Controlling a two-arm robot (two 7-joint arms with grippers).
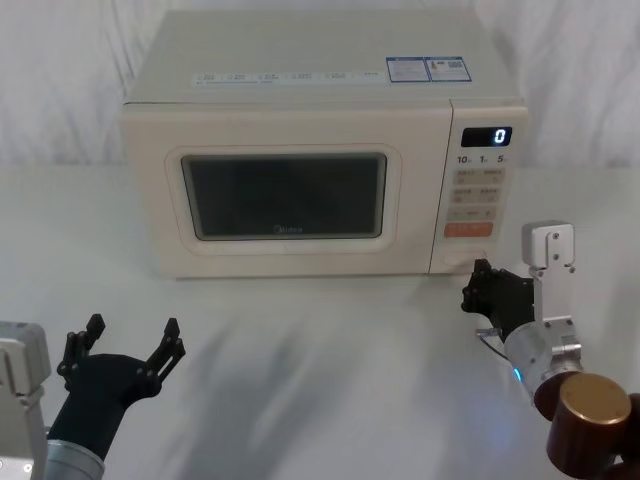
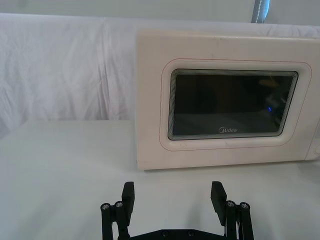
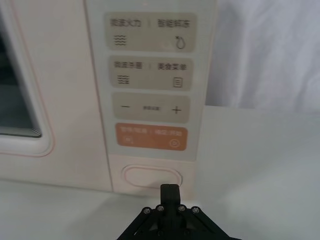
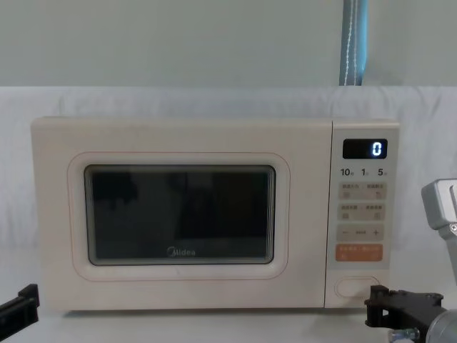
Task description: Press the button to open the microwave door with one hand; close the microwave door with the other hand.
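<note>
The cream microwave [image 1: 300, 70] stands at the back of the table, its display showing 0. The microwave door [image 1: 285, 195] is closed, flush with the front, and it shows again as the door [image 2: 230, 102] ahead of my left wrist. The button [image 3: 151, 176] is the large pill-shaped key under the orange key [image 3: 151, 136]. My right gripper [image 3: 169, 192] is shut, its tip just before the button's lower edge; I cannot tell if they touch. From above, the right gripper [image 1: 482, 285] sits right below the button [image 1: 467, 258]. My left gripper [image 1: 125, 340] hangs open near the table's front left, well short of the door.
A white cloth covers the table [image 1: 320, 380] and the wall behind. Bare table lies between the microwave's front and both arms. A pale blue pole [image 4: 353, 43] rises behind the microwave.
</note>
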